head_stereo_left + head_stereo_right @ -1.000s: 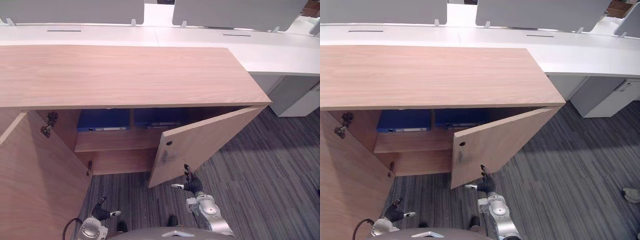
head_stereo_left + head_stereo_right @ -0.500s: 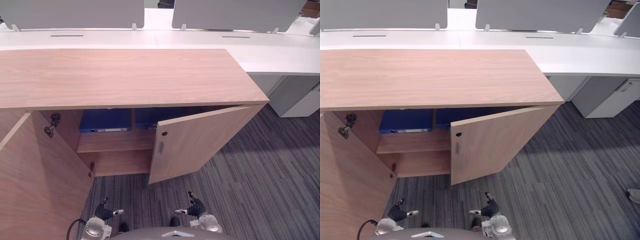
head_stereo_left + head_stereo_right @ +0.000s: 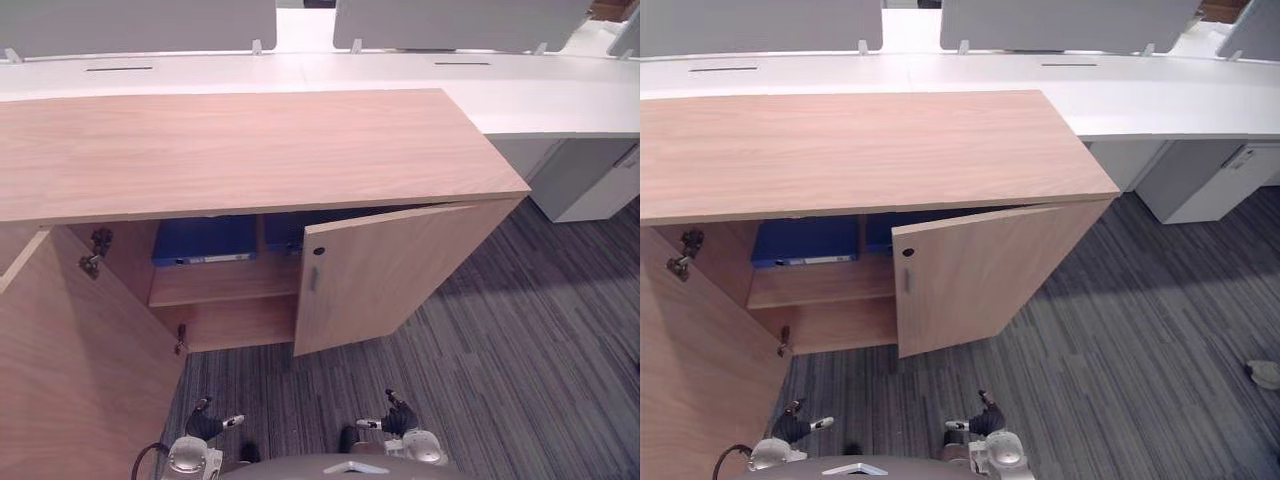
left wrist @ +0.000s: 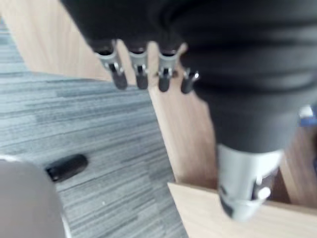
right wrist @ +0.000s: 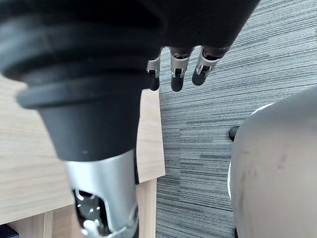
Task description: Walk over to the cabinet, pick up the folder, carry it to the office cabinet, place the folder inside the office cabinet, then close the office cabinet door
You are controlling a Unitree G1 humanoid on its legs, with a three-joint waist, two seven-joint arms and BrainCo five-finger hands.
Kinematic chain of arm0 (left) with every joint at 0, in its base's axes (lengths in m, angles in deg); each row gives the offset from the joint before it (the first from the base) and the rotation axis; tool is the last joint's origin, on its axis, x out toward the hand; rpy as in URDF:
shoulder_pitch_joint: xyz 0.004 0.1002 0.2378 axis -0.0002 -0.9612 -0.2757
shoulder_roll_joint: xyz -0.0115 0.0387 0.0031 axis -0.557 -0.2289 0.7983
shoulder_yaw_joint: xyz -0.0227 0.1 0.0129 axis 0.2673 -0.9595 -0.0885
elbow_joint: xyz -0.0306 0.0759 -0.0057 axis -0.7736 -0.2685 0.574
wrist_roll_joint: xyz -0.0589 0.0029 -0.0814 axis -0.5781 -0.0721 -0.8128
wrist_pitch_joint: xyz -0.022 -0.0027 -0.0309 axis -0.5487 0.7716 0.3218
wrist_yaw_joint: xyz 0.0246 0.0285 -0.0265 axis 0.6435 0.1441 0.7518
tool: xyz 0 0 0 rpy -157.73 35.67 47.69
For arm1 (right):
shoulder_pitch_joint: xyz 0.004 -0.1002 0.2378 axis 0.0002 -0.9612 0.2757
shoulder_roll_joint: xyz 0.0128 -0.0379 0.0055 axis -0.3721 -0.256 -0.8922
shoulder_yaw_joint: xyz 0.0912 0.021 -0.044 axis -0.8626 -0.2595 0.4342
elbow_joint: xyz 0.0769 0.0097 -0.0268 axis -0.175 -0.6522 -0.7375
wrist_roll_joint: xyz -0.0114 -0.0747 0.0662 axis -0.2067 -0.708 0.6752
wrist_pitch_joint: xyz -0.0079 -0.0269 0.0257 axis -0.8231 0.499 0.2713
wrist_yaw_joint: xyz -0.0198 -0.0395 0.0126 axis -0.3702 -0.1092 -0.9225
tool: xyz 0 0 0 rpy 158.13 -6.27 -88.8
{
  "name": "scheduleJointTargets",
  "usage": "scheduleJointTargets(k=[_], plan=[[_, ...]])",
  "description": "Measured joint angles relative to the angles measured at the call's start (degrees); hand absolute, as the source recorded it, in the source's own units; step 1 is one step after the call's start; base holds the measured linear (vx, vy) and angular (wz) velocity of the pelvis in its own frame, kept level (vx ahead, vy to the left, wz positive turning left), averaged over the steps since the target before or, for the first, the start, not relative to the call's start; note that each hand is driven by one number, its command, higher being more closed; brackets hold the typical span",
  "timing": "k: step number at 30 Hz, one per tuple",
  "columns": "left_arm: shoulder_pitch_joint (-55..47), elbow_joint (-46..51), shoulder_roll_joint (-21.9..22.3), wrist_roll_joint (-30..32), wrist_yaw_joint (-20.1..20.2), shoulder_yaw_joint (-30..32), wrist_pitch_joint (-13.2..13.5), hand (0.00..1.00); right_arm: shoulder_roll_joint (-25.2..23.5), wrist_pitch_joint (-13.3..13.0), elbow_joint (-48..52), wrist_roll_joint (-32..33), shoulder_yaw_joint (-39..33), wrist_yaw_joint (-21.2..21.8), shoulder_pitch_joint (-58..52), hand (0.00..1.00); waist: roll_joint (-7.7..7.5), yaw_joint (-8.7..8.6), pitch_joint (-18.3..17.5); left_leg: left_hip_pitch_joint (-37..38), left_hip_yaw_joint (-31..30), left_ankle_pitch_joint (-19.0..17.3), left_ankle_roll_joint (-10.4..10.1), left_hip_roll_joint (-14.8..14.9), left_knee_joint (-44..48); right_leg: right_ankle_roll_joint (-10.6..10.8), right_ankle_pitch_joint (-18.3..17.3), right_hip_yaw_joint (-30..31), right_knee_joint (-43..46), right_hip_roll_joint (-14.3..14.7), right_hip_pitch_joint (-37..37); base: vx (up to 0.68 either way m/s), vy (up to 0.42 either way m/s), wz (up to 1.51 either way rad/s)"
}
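Folder (image 3: 205,240) lies inside office cabinet (image 3: 250,150), so only doors remain. Right door (image 3: 390,270) approx. half-shut, at 12 o'clock of right hand (image 3: 398,420); it & left hand (image 3: 205,425) hang released, empty.

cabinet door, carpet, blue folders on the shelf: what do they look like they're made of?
Cabinet door: board with a light wood-grain face, matte; the fine even grain suggests laminate or veneer, can't tell which.
Floor: grey carpet, likely tiles; striped ribbed pile, no shine.
Folders: blue, smooth covers, probably plastic-coated board; pale label strip on the edge.
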Motion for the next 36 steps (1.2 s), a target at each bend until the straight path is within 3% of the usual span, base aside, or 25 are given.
scheduleJointTargets(k=[1, 5, 7, 12, 16, 20, 27, 36], plan=[[-0.1, 0.0, 0.2, -0.9, -0.5, 0.9, 0.0, 0.0, 0.0, 0.0, -0.5, -0.1, 0.0, -0.5, -0.1, 0.0, -0.46, 0.26, -0.1, -0.4, -1.9, 0.4, 0.3, -0.1, 0.0, -0.1, -0.4, -0.2, -0.2, 0.2, 0.7, 0.06, -0.033, 0.9], [-0.2, 0.2, 1.3, -4.9, -1.3, 5.2, 0.0, 0.0, -0.2, 0.1, -2.0, -1.1, 0.1, -1.3, 0.5, 0.0, 0.01, 2.4, 0.4, -1.4, -7.2, 1.4, 0.5, -0.4, 0.3, -0.9, 0.4, -2.8, -2.9, 0.9, 4.0, 0.09, -0.021, 0.69], [-0.1, 0.6, 1.4, -7.0, -1.4, 6.5, 0.1, 0.0, -0.2, 0.1, -2.0, -1.2, 0.0, -1.8, 0.9, 0.0, 0.05, 2.51, 0.8, -2.1, -10.0, 2.0, 0.4, -0.6, 0.4, -1.5, 0.1, -3.6, -3.1, 1.0, 4.9, 0.07, -0.008, 1.04], [-0.6, 3.4, 2.5, -13.0, -3.3, 11.1, 0.3, 0.0, -0.2, 0.1, 0.1, -0.9, -1.2, -2.2, 2.3, 0.0, -0.41, 4.35, 3.7, -2.6, -16.5, 4.0, -0.6, -0.8, 0.4, -2.1, -2.4, -7.9, -1.5, 0.9, 7.6, -0.04, -0.023, 0.78], [-2.3, 4.2, 3.8, -15.0, -3.5, 15.8, 0.3, 0.0, -0.3, 0.2, 3.6, -0.9, -3.3, -2.3, 1.5, 0.0, -0.18, 4.54, 4.0, -2.5, -9.5, 2.1, -0.2, -0.3, 0.0, -0.5, -7.1, -10.0, 2.6, -1.1, 7.7, -0.11, -0.009, 0.46], [-3.0, 5.0, 3.9, -16.2, -3.8, 21.1, 0.4, 0.0, -0.5, 0.4, 4.8, -0.9, -3.9, -2.4, -0.1, 0.0, 0.03, 4.75, 3.8, -2.2, -9.4, 3.3, -0.5, -0.6, 0.0, -0.3, -8.1, -9.2, 3.0, -1.1, 8.5, 0.03, 0.006, 0.29], [-2.7, 8.8, -1.4, -18.6, -4.9, 26.7, 0.7, 0.0, 0.0, 1.1, 3.9, -0.3, -3.8, -2.3, 2.2, 0.0, -0.24, 4.95, 3.6, 0.2, -10.7, 4.2, -0.8, -1.4, 0.4, -0.3, -6.9, -9.9, 0.2, -1.0, 13.5, 0.07, -0.025, 0.15], [0.2, 12.2, -10.4, -20.7, -6.0, 31.0, 2.6, 0.0, 2.5, 1.2, -0.2, 0.5, -0.9, -2.1, 4.2, 0.0, 0.02, 5.77, 3.7, 0.7, -13.1, 4.4, -0.9, -1.2, 0.0, -1.0, -6.9, -10.2, -0.7, -0.3, 14.4, -0.06, -0.031, 0.07]])
